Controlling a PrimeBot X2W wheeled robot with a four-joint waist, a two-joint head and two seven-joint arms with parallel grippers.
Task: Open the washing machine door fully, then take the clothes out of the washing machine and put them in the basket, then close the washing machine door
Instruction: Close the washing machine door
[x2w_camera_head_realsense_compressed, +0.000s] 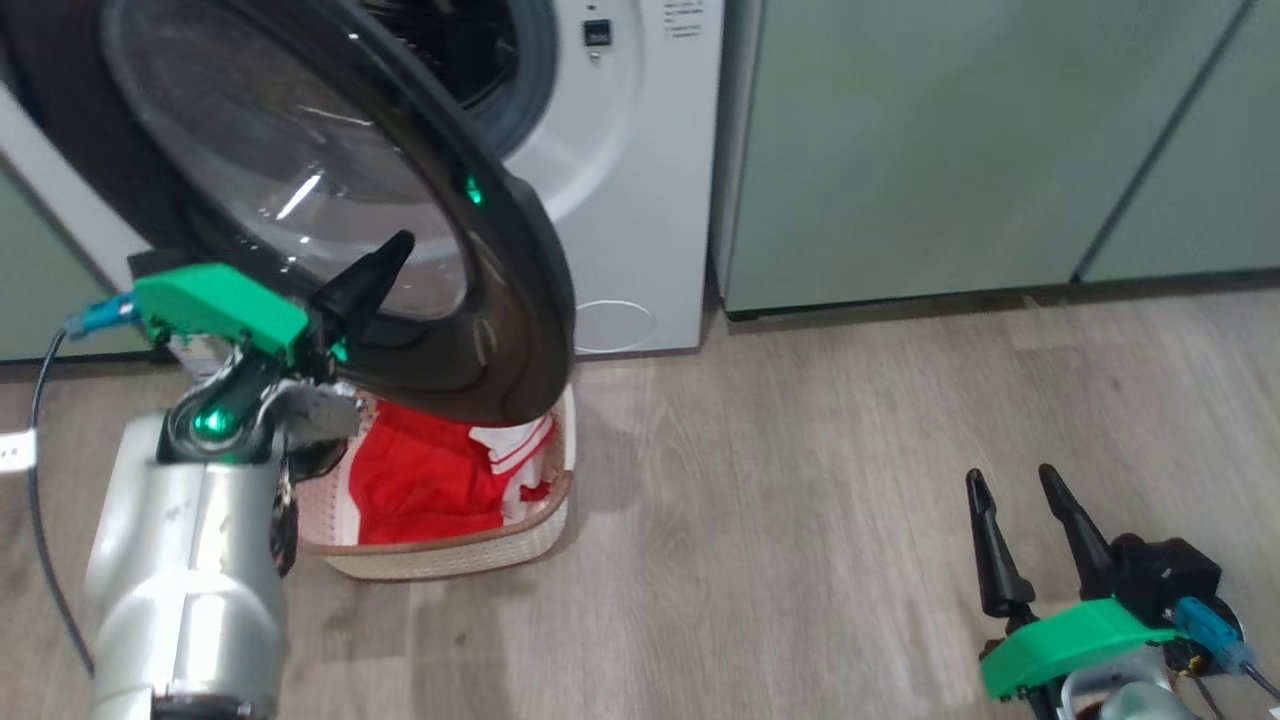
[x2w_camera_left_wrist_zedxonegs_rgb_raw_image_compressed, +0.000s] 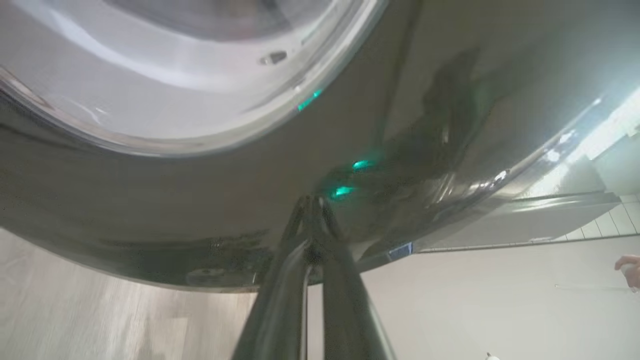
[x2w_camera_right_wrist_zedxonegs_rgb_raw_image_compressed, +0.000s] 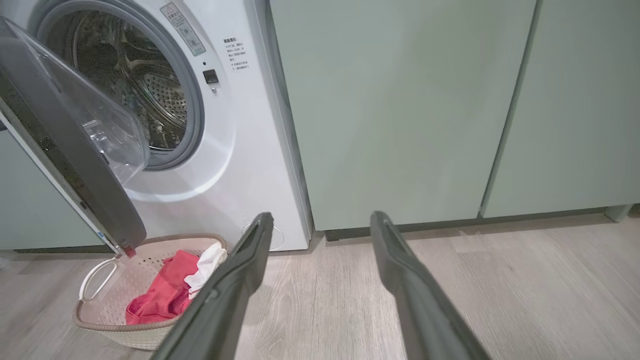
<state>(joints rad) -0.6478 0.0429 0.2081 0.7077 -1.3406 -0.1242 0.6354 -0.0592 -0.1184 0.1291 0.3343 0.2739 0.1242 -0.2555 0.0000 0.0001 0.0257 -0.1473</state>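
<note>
The washing machine door (x2w_camera_head_realsense_compressed: 330, 190) stands partly open, its black rim and clear bowl swung out over the basket. My left gripper (x2w_camera_head_realsense_compressed: 385, 260) is shut, and its fingertips (x2w_camera_left_wrist_zedxonegs_rgb_raw_image_compressed: 312, 210) press against the door's glossy outer rim (x2w_camera_left_wrist_zedxonegs_rgb_raw_image_compressed: 210, 200). The white washing machine (x2w_camera_head_realsense_compressed: 625, 170) shows its steel drum (x2w_camera_right_wrist_zedxonegs_rgb_raw_image_compressed: 145, 95) with no clothes visible inside. Red clothes (x2w_camera_head_realsense_compressed: 425, 480), one with a white striped part, lie in the cream basket (x2w_camera_head_realsense_compressed: 470, 550) on the floor under the door. My right gripper (x2w_camera_head_realsense_compressed: 1025, 535) hangs open low at the right, with nothing between its fingers (x2w_camera_right_wrist_zedxonegs_rgb_raw_image_compressed: 395, 260).
Pale green cabinets (x2w_camera_head_realsense_compressed: 950, 150) stand to the right of the machine. Wood floor (x2w_camera_head_realsense_compressed: 800, 480) stretches between the basket and my right gripper. A person's hand (x2w_camera_left_wrist_zedxonegs_rgb_raw_image_compressed: 629, 267) shows at the right edge of the left wrist view.
</note>
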